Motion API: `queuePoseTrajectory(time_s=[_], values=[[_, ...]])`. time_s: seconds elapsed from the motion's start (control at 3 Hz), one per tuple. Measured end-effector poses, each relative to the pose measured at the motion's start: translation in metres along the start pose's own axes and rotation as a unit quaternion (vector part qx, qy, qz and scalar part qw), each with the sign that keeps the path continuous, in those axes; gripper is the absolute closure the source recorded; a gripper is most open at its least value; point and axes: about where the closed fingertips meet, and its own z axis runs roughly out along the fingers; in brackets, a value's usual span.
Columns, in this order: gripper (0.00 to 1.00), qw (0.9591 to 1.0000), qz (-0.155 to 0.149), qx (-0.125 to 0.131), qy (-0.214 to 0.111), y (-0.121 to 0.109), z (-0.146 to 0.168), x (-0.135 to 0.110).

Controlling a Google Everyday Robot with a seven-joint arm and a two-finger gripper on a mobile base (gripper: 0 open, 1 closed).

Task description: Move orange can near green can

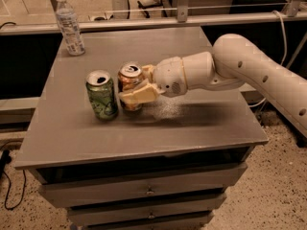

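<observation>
The orange can (129, 80) stands upright on the grey table (144, 123), just right of the green can (101, 95), with a thin gap between them. My gripper (139, 84) comes in from the right and is opening around the orange can, one cream finger (136, 95) across its front and the other behind it. The green can stands upright and free, its silver top showing.
A clear plastic bottle (69, 24) with a white cap stands at the table's far left corner. My white arm (249, 71) spans the right half of the table. Drawers sit below the front edge. A metal rail runs behind the table.
</observation>
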Motion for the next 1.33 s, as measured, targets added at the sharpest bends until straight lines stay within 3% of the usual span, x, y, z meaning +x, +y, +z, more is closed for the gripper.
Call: queuePoseTrajectory(time_s=[0.67, 1.0, 1.33], values=[[0.28, 0.9996, -0.017, -0.021, 0.000, 0.009, 0.022, 0.003], [0.05, 0.9994, -0.021, -0.027, 0.001, 0.010, 0.026, 0.002], [0.00, 0.9993, -0.032, -0.016, 0.008, 0.007, 0.018, 0.001]])
